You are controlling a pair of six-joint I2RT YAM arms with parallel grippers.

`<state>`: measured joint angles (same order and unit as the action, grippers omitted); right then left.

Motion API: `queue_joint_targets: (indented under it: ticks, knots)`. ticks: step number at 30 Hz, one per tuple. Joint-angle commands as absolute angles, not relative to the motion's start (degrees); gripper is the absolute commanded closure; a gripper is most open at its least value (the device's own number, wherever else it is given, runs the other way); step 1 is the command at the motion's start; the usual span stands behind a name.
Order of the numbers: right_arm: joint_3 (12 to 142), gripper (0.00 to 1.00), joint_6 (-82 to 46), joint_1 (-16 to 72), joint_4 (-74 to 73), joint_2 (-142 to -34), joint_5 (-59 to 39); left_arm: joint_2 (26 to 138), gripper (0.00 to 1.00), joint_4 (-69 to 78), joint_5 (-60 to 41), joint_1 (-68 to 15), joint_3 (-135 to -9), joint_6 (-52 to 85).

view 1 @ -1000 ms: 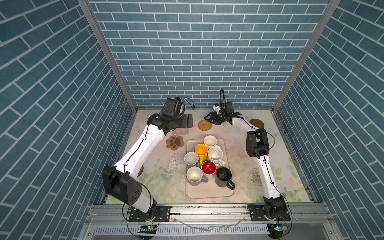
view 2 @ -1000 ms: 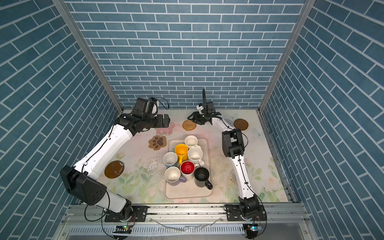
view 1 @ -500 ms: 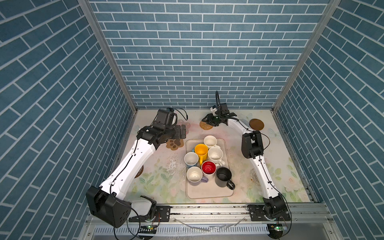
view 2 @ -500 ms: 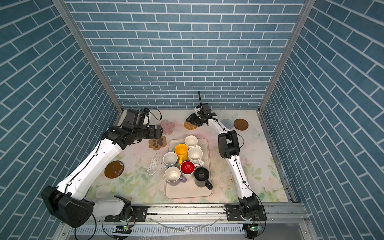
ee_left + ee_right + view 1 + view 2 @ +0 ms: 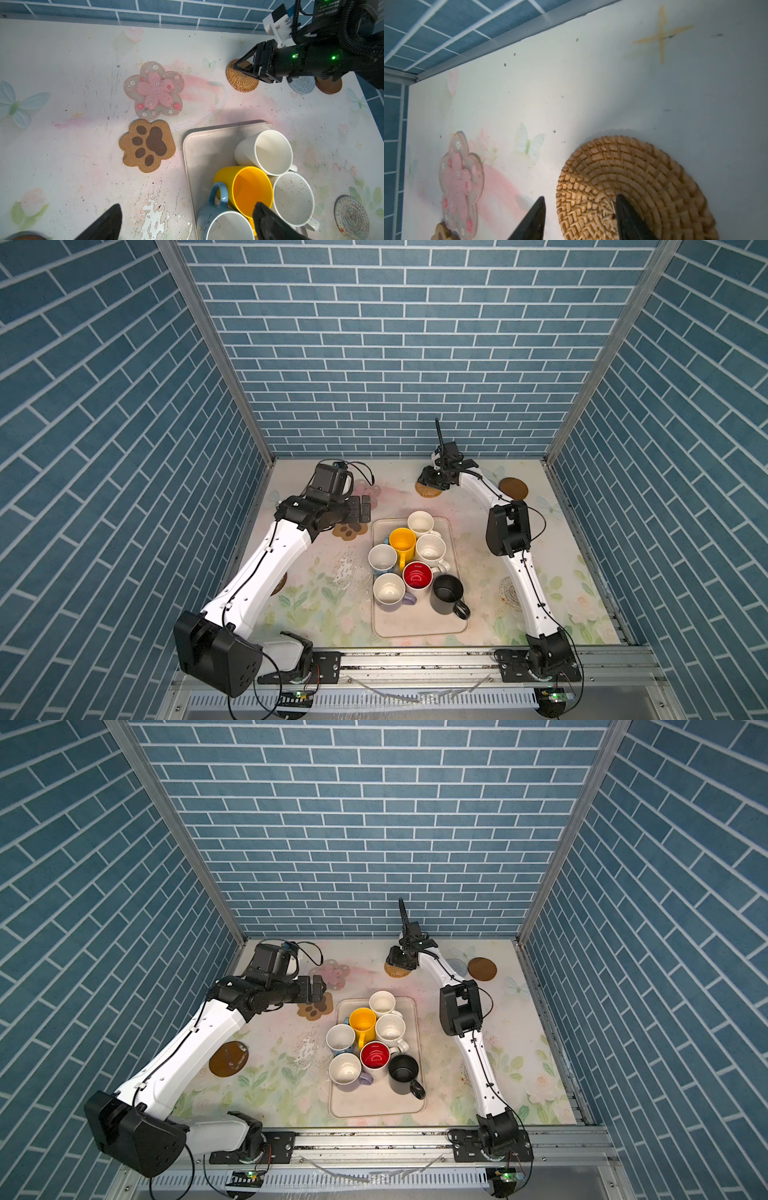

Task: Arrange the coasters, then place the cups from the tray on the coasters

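Several cups stand packed on the cream tray (image 5: 419, 632), among them yellow (image 5: 402, 540), light blue (image 5: 220, 224) and black (image 5: 446, 593). My left gripper (image 5: 187, 217) hangs wide open and empty over the tray's far left corner, near the paw coaster (image 5: 148, 145) and the pink flower coaster (image 5: 154, 90). My right gripper (image 5: 579, 199) is open astride the rim of the rattan coaster (image 5: 633, 176). One of its fingertips (image 5: 619, 199) rests on the weave and the other is over the cloth beside it.
Behind the right arm lie a pale blue knit coaster (image 5: 302, 85) and a brown disc (image 5: 513, 488). Another brown disc (image 5: 228, 1058) lies at the left, and a clear patterned coaster (image 5: 509, 597) by the right arm. Brick walls close three sides.
My left gripper has drawn back from the far wall toward the tray, still open. My right gripper has moved slightly right and down onto the rattan coaster.
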<state>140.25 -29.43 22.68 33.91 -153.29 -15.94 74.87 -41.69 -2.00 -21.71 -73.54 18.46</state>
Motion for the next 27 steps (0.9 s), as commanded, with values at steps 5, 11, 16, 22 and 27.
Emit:
queue_joint_targets:
  ticks: [5, 11, 16, 22, 27]
  knots:
    - [135.71, 0.45, -25.68, 18.28, 41.7, -150.17, -10.04, 75.71, 0.01, -41.31, -2.29, -21.3, -72.57, 18.54]
    - [135.63, 0.45, -24.88, 16.1, 42.69, -149.6, -10.36, 75.93, 0.01, -41.4, -2.11, -21.27, -72.2, 18.85]
    - [134.2, 0.45, -24.92, 16.0, 42.71, -148.58, -10.37, 75.93, 0.01, -41.23, -2.02, -21.24, -71.81, 19.25]
    - [127.11, 0.44, -26.58, 16.08, 39.42, -144.29, -11.26, 76.44, 0.01, -40.92, -2.62, -21.27, -71.46, 19.51]
    - [125.16, 0.44, -26.98, 16.26, 39.41, -142.6, -11.65, 76.65, 0.01, -40.75, -3.23, -21.27, -71.47, 19.69]
